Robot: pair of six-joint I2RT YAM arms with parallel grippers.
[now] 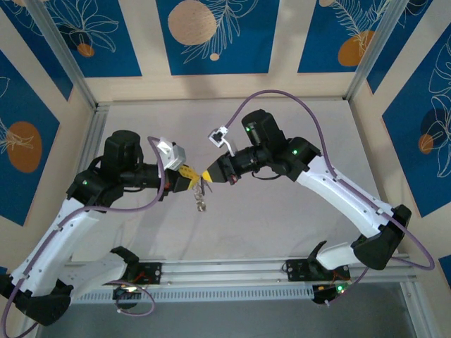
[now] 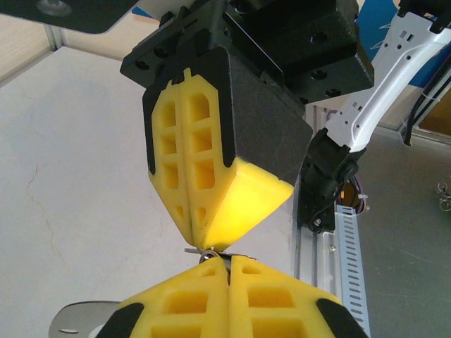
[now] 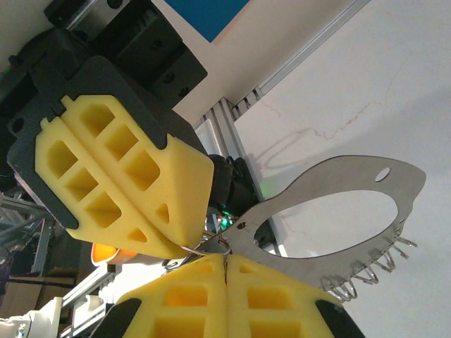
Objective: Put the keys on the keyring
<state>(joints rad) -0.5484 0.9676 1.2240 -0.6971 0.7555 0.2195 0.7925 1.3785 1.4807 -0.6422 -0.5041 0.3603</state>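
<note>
My left gripper (image 1: 190, 176) and right gripper (image 1: 210, 175) meet tip to tip above the middle of the table, both shut. The keyring (image 3: 331, 174) is a flat grey hoop with silvery coils (image 3: 366, 271) along its rim. Its narrow end runs into the left gripper, and it hangs below the tips (image 1: 202, 204). Part of the hoop (image 2: 77, 317) shows beside the left gripper (image 2: 227, 262). A tiny thin loop, apparently the keys (image 3: 220, 243), sits pinched at the left fingertips against the hoop's end. Its whitish tag is hidden.
The white table (image 1: 282, 218) lies under both arms. An aluminium rail (image 1: 225, 271) with a slotted cable duct (image 2: 345, 260) runs along the near edge. Blue patterned panels and metal frame posts (image 1: 70, 63) enclose the back and sides.
</note>
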